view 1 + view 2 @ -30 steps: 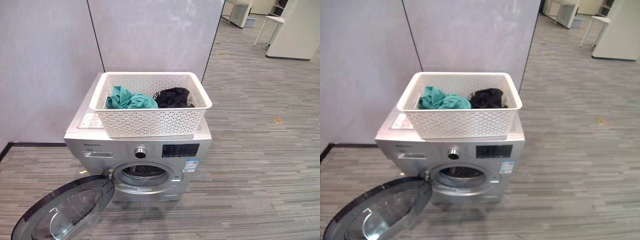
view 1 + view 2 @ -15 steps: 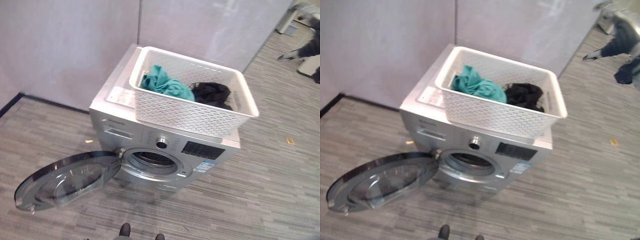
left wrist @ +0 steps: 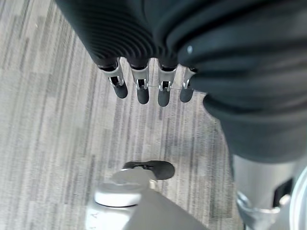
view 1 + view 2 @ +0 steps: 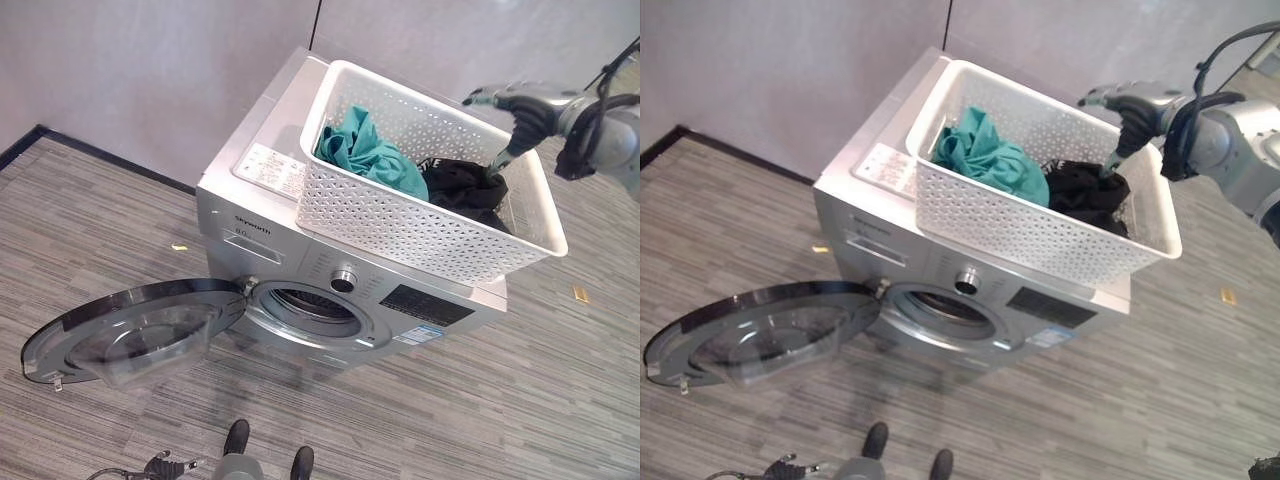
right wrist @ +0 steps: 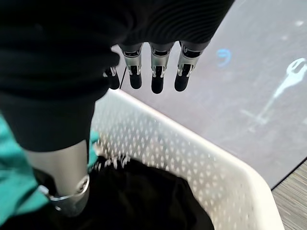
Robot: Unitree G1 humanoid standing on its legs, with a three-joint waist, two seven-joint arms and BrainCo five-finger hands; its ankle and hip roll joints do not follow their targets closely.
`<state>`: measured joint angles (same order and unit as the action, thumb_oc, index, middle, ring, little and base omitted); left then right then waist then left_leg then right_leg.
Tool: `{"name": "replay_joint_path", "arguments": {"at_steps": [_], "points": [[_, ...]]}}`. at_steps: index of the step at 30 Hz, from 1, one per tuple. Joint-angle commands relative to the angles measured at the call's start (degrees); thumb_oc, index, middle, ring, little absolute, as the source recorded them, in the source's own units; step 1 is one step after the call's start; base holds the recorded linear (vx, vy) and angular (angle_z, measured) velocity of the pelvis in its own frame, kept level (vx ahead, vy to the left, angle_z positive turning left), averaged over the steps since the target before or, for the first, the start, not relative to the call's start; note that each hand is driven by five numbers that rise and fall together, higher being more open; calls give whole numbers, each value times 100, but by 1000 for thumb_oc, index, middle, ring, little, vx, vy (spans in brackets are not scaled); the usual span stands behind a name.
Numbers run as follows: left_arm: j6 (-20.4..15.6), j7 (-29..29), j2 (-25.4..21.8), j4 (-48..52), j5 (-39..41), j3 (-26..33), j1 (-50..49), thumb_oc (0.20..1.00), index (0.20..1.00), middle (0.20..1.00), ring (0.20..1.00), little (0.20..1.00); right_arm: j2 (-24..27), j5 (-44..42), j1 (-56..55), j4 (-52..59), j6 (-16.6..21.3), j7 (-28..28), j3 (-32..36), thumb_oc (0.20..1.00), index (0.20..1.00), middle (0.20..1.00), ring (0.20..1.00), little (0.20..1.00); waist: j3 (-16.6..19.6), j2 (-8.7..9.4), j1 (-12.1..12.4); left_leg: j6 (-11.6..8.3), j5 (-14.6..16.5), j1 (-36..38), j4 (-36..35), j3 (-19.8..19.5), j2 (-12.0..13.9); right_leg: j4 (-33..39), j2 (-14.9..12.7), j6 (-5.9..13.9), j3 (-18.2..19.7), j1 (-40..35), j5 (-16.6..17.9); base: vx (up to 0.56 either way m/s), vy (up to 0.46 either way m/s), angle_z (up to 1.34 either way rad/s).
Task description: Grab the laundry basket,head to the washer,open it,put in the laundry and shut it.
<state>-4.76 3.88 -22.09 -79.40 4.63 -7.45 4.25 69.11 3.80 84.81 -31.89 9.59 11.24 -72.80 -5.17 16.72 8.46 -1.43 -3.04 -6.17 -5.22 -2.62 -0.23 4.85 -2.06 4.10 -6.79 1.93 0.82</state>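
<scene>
A white perforated laundry basket stands on top of the silver washer. A teal garment lies in its left half and a black garment in its right half. The washer's round door hangs wide open to the left, and the drum opening is dark. My right hand hovers over the basket's far right side with its fingers straight and its thumb pointing down at the black garment. My left hand hangs open over the floor, holding nothing.
Grey partition walls stand close behind the washer. Striped grey floor lies in front and to the right. A small yellow scrap lies on the floor at the right, and another near the washer's left corner.
The camera has swung, shifting the whole scene. My right hand has come in from the upper right to above the black garment in the basket. Basket, clothes and door have not moved.
</scene>
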Motion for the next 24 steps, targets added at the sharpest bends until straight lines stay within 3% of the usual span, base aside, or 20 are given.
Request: {"name": "replay_joint_path", "arguments": {"at_steps": [1,9,24], "points": [[56,-13,-142,-91,103,136,-108,1000,1000,1000,1000,1000,108,217,515,-253,-218,40,-201,1000,1000,1000,1000,1000,40,131,55,-105,300,-33,143,-183,211,-236,-724,724,29,112,294,0,0,0],[112,-117,-197,-120,79,237,-164,1000,1000,1000,1000,1000,96,850,422,-10,-226,302,-502,1000,1000,1000,1000,1000,-42,109,57,-108,304,-68,137,-158,213,-173,-730,706,38,152,305,0,0,0],[83,57,-75,-122,183,-105,225,1000,1000,1000,1000,1000,-572,2654,-69,-1490,-407,-646,43,1000,1000,1000,1000,1000,-432,5,118,-108,126,-494,109,-329,212,-156,-715,668,-2,505,410,-4,-2,0]]}}
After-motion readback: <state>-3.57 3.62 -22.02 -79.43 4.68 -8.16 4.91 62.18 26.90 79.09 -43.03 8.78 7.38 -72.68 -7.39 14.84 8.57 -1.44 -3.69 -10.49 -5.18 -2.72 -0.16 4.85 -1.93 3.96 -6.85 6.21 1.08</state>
